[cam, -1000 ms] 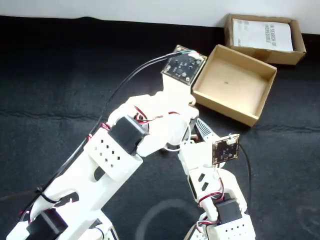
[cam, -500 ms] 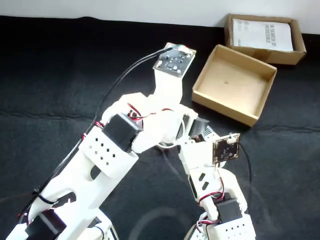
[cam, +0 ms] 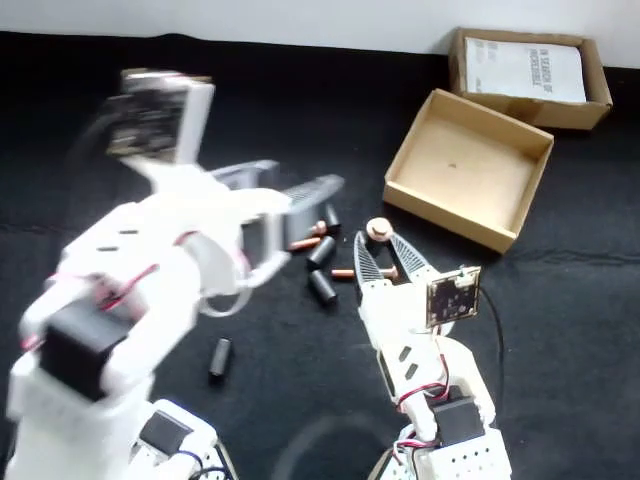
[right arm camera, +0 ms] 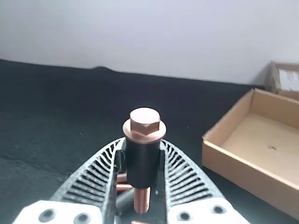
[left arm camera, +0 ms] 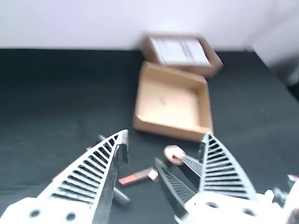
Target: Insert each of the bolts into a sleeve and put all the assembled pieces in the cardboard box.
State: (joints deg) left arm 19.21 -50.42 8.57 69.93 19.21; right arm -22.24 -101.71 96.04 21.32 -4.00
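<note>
Your left gripper (left arm camera: 166, 135) has swung clear, jaws wide and empty; your right gripper (right arm camera: 143, 142) clamps the sleeve (right arm camera: 141, 163) with its bolt (right arm camera: 144, 123) seated, ready for the cardboard box (cam: 450, 215)

From above, the left arm (cam: 140, 270) is blurred (its camera board (cam: 150, 115) too).

The counter (cam: 560, 330), covered in black cloth, carries an open cardboard box (cam: 455, 222) at its far right, with a second box (cam: 457, 65) just behind it. Three dark sleeves (cam: 321, 250) and three copper bolts (cam: 303, 243) lie loosely clustered near the middle. A lone sleeve (cam: 219, 357) lies apart, nearer the arms' bases.
</note>
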